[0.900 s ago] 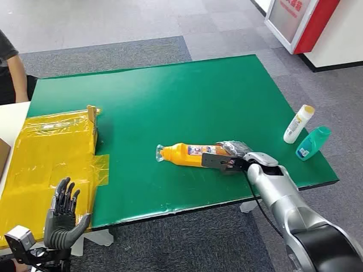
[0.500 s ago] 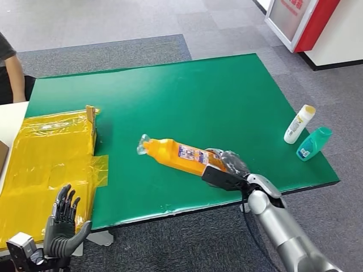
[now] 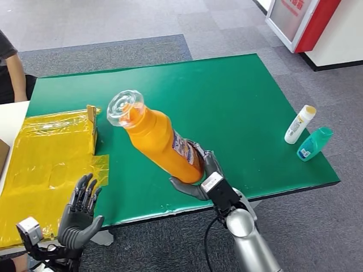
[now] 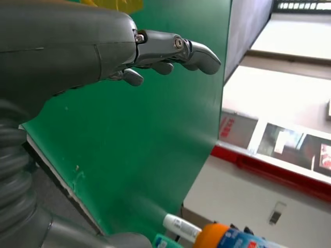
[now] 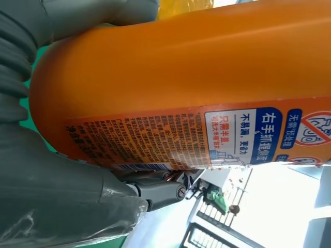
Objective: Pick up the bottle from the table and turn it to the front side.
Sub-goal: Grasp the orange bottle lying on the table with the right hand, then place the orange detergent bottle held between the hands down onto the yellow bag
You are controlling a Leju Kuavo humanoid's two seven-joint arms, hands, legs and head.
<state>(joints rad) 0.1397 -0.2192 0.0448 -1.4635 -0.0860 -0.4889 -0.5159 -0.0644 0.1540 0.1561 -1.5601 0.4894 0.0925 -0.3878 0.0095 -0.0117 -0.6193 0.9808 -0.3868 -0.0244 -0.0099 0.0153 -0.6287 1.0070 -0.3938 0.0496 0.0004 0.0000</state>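
- Above the near edge of the green table (image 3: 240, 96), the right hand (image 3: 201, 175) gripped the orange bottle (image 3: 156, 139) by its base end, fingers wrapped round the lower body.
- Less than a second earlier the bottle had lain flat on the tabletop with the same hand closed on it; it had since been lifted clear and swung up, so that its clear cap (image 3: 125, 107) pointed toward the head camera and to the left.
- That change suggested the pick-up was done and the turning was under way; whether the front side already faced forward could not be told.
- The left hand (image 3: 79, 215) hovered low near the yellow sheet (image 3: 47, 158), fingers spread and holding nothing; it had risen slightly.
- The bottle was a long, smooth orange cylinder with a printed label (image 5: 176, 139): dense small text on one part, a blue and white panel on another.
- A white bottle (image 3: 299, 123) and a teal bottle (image 3: 313, 142) lay untouched near the table's right edge.
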